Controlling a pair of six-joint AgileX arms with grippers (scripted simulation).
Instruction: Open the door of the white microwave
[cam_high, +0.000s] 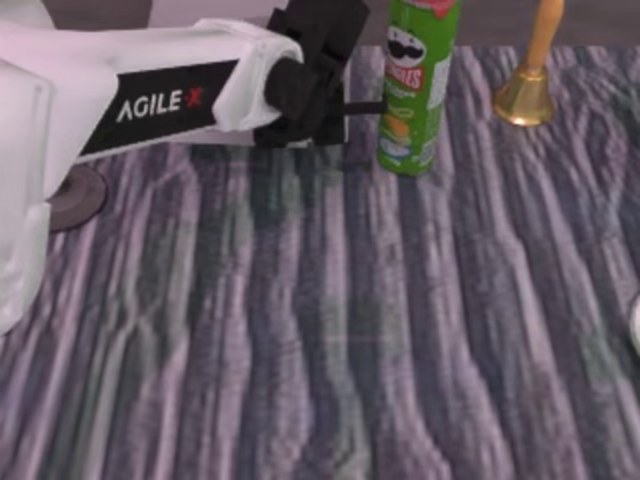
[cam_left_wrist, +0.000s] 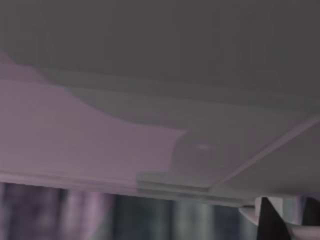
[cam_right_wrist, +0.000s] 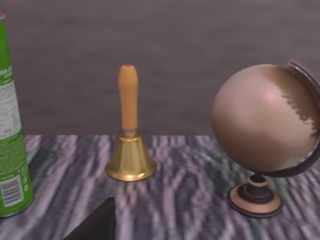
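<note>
Microwave (cam_high: 210, 12) barely showing, a white strip at the top edge of the top view, upper left, mostly hidden under the left arm. Pressed so close in the left wrist view as to fill the frame with white panelling and one diagonal seam at lower right. Door not separable from the rest there, presumably facing the wrist.

Left gripper (cam_high: 355, 105) at upper centre, reaching rightward just beside the green Pringles can (cam_high: 418, 90), probably hunting the door's free edge for a hooking pull. Open or closed: cannot tell. Seemingly early in the task, with no swung-out panel visible.

Right gripper (cam_right_wrist: 95, 225) parked outside the top view, only a dark wedge at the bottom of its wrist view. State: cannot tell. Beyond it, brass bell (cam_right_wrist: 129, 150) and globe (cam_right_wrist: 265, 120) standing on the striped table (cam_high: 350, 350).
</note>
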